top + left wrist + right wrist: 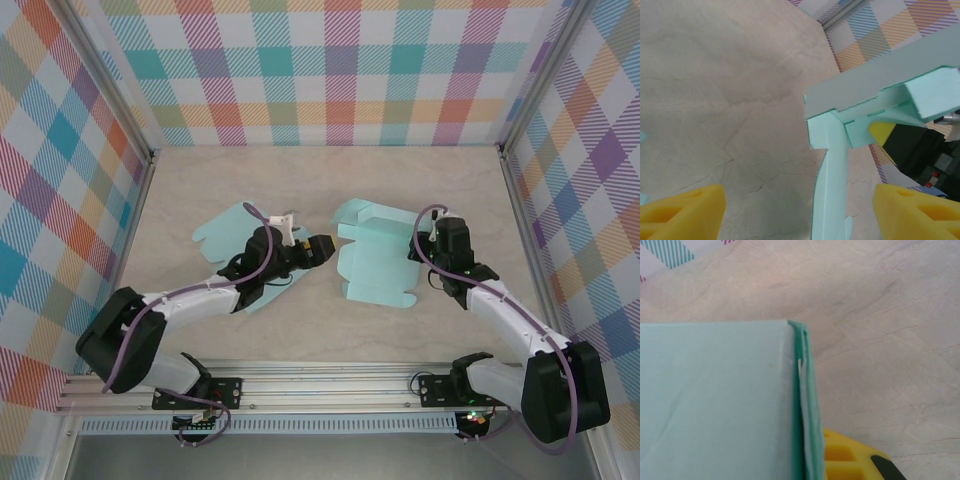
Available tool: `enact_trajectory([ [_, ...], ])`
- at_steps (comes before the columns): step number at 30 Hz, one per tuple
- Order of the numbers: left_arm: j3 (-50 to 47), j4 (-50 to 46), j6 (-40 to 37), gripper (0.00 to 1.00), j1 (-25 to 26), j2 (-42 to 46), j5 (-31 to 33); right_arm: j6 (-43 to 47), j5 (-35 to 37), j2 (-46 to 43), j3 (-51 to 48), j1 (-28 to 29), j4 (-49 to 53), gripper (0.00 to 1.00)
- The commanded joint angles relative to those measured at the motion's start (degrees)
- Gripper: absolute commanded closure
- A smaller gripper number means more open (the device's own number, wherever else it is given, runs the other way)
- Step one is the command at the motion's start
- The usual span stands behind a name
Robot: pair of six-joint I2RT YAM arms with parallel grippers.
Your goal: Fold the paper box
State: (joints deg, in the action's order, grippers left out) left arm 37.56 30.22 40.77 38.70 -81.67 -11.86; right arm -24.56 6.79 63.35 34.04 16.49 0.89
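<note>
The teal paper box (375, 262) lies partly folded mid-table, its far and right walls raised. My left gripper (320, 247) points at its left edge. In the left wrist view that gripper (800, 215) is open, its yellow fingertips (685, 210) wide apart, and a narrow box flap (832, 190) runs between them untouched. My right gripper (438, 240) sits at the box's right wall. In the right wrist view the doubled wall (807, 405) stands against one yellow finger (845, 460); the paper hides the other finger. The left wrist view shows a yellow right fingertip (882, 131) inside the box.
A second flat teal sheet (222, 232) lies under my left arm. Plaid walls with metal posts (150, 170) enclose the beige table on three sides, and the aluminium rail (330, 385) runs along the near edge.
</note>
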Motion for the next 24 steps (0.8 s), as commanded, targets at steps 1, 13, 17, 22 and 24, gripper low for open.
enact_trajectory([
  [1,0.2,8.2,2.0,0.23,1.2,-1.8,-1.5,0.0,-2.0,-1.5,-1.1,0.3,-2.9,1.0],
  [13,3.0,13.1,1.9,0.39,2.5,-8.1,-1.3,-2.4,-4.8,-4.1,-3.6,0.7,-4.9,1.0],
  [17,4.0,15.2,1.8,0.51,2.8,-8.6,-1.9,-2.8,-4.8,-4.5,-4.0,1.1,-4.8,1.0],
  [22,4.4,15.9,0.6,0.61,3.5,-7.3,-1.6,-2.5,-4.2,-4.2,-4.0,1.9,-4.4,1.0],
  [24,4.5,15.8,0.2,0.63,3.7,-6.8,-1.5,-2.3,-3.6,-3.9,-3.8,2.2,-4.1,1.0],
])
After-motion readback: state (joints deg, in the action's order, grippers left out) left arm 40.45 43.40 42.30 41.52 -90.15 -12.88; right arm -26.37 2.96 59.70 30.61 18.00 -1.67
